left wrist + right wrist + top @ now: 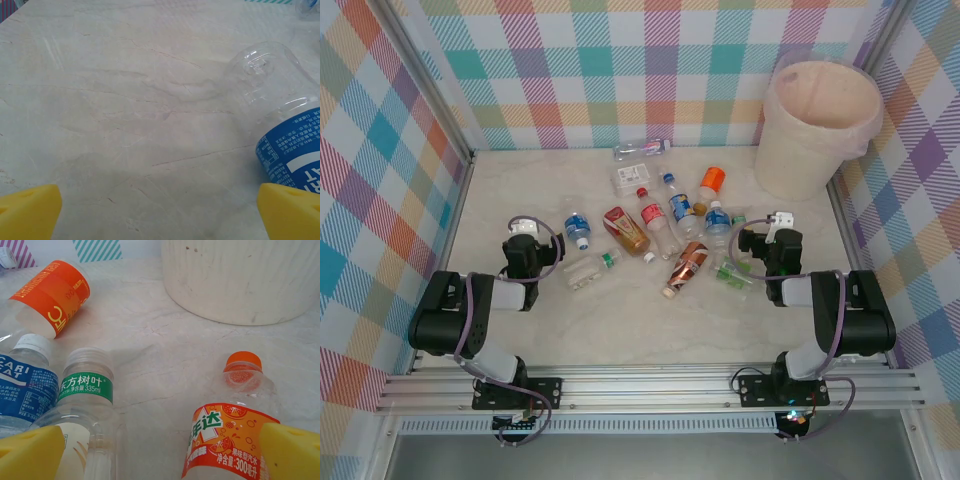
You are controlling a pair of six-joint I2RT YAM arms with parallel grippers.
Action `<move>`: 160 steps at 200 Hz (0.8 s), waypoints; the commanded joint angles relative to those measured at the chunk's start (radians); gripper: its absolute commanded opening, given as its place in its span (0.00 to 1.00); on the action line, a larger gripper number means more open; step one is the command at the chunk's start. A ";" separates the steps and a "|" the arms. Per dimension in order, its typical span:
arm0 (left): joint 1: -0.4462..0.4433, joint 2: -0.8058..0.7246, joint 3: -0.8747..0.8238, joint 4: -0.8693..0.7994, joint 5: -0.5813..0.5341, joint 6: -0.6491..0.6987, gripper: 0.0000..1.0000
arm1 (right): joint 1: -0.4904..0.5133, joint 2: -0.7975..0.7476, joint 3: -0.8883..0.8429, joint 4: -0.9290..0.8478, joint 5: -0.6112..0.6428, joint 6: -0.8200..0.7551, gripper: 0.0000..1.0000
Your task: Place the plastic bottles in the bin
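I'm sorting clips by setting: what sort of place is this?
Probably a staged robot test cell: plaid backdrop panels wall in a marble-look tabletop, an aluminium rail lines its near edge, and plastic bottles lie scattered near a lined bin.

Surface (620, 335): pale marbled top, enclosed left, right and far by multicoloured checked walls (570, 70); aluminium rail (650, 390) mounted near.

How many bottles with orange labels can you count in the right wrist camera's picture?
2. One orange-labelled bottle lies at the upper left; the orange-capped bottle is at the lower right. Others may be hidden outside the frame.
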 commanded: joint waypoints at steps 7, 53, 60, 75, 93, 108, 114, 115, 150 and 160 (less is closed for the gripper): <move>0.003 -0.004 0.021 -0.004 0.014 0.015 1.00 | 0.003 -0.007 -0.008 0.043 0.008 0.010 1.00; 0.004 -0.004 0.023 -0.004 0.015 0.015 1.00 | 0.004 -0.006 -0.008 0.043 0.007 0.010 1.00; 0.004 -0.002 0.023 -0.004 0.015 0.015 1.00 | 0.003 -0.007 -0.008 0.043 0.007 0.010 1.00; 0.004 -0.004 0.021 -0.003 0.015 0.016 1.00 | 0.003 -0.007 -0.007 0.040 0.006 0.010 1.00; 0.004 -0.004 0.022 -0.003 0.016 0.015 1.00 | 0.002 -0.007 -0.008 0.040 0.005 0.010 1.00; 0.003 -0.005 0.020 -0.002 0.016 0.016 1.00 | 0.001 -0.007 -0.008 0.040 0.005 0.010 1.00; 0.003 -0.004 0.020 -0.001 0.016 0.015 1.00 | 0.002 -0.007 -0.008 0.041 0.005 0.010 1.00; 0.003 -0.005 0.020 -0.001 0.016 0.015 1.00 | 0.002 -0.007 -0.008 0.041 0.005 0.010 1.00; 0.003 -0.007 0.019 0.002 0.017 0.016 1.00 | 0.002 -0.009 -0.011 0.046 0.005 0.009 1.00; 0.001 -0.017 0.026 -0.022 0.033 0.026 1.00 | 0.002 -0.009 -0.013 0.051 0.006 0.009 1.00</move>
